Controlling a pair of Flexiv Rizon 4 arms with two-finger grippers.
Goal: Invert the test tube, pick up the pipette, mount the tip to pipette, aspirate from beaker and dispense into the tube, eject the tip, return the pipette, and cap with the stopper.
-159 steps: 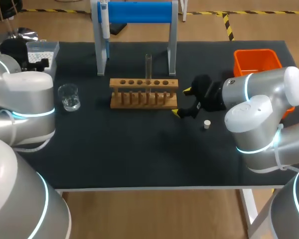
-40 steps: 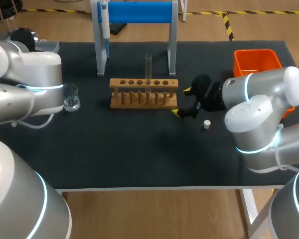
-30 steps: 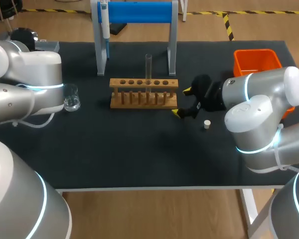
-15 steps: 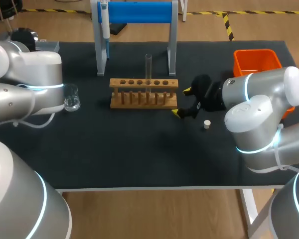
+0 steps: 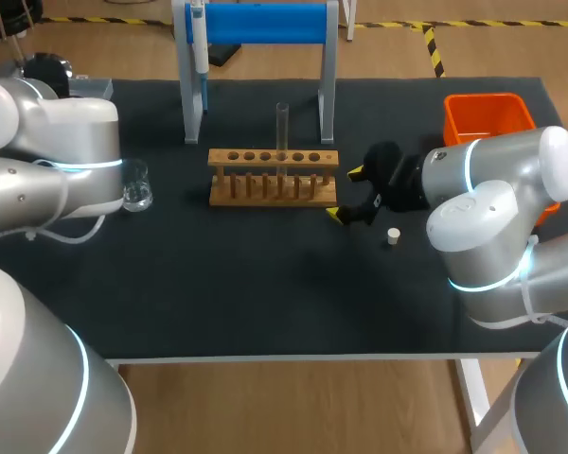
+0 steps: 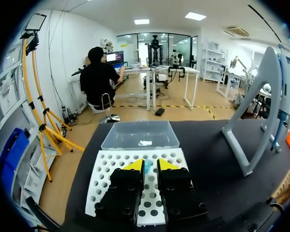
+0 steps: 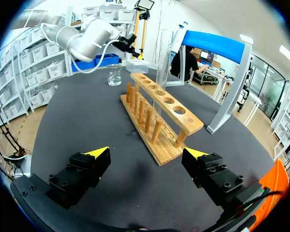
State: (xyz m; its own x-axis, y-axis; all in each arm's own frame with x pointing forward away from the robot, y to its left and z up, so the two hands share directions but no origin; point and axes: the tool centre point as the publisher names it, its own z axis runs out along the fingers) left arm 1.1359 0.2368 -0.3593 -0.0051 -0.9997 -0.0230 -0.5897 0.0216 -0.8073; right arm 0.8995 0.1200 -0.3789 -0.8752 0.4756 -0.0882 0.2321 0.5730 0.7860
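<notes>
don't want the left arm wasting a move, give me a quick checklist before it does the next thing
1. The pipette is in a pincer: not ok; it hangs on the blue stand.
2. The left pincer is over the tip rack: ok; it hovers above it.
3. The test tube is upright in the wooden rack: ok.
4. The right pincer is open and empty: ok.
5. The stopper lies free on the mat: ok.
6. The beaker is clear of the left arm: cannot tell; the arm partly hides it.
</notes>
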